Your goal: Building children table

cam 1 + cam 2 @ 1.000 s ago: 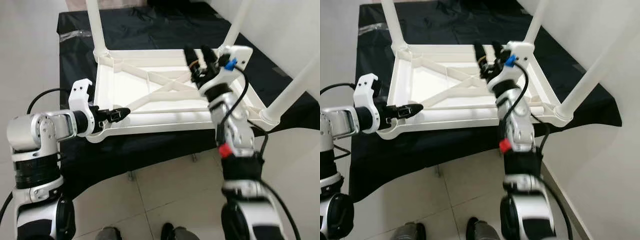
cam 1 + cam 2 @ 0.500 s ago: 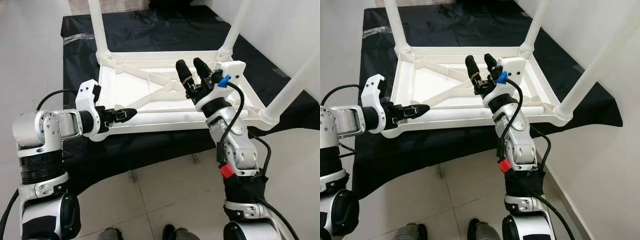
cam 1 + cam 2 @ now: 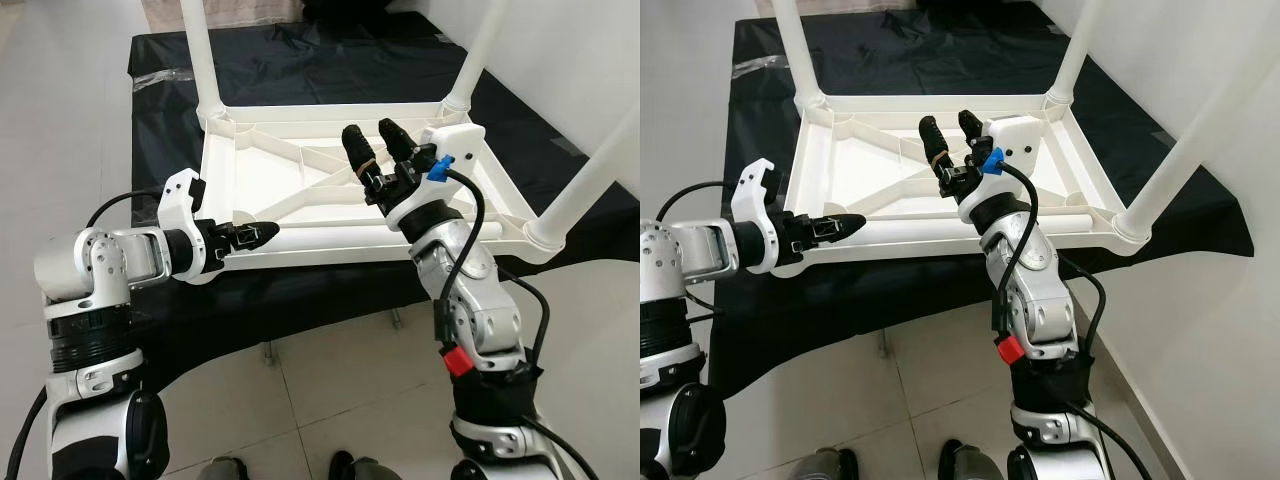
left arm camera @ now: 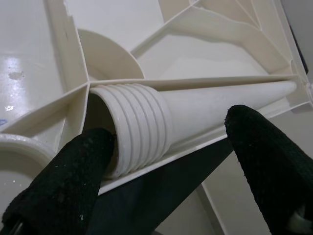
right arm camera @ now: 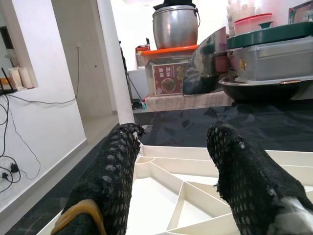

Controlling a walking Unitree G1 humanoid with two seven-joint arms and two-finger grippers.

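The white children's table lies upside down, its rim (image 3: 330,106) on a black-covered platform. Three legs stand screwed in: far left (image 3: 198,50), far right (image 3: 480,50) and near right (image 3: 595,170). A loose white leg (image 3: 320,235) lies inside along the near rim. My left gripper (image 3: 262,234) is at the near-left corner, open, its fingers (image 4: 73,171) either side of the leg's threaded end (image 4: 132,127). My right gripper (image 3: 370,130) hovers open above the middle of the underside, holding nothing; its fingers (image 5: 112,166) point over the ribs.
The black cloth (image 3: 300,50) covers a low platform with tile floor (image 3: 330,390) in front of it. A white wall (image 3: 590,60) stands close on the right. Pots and food containers (image 5: 244,54) sit on a counter farther off.
My right gripper has come down and slightly left, toward the middle of the tabletop. The left gripper has edged a little along the near rim. The camera has shifted slightly.
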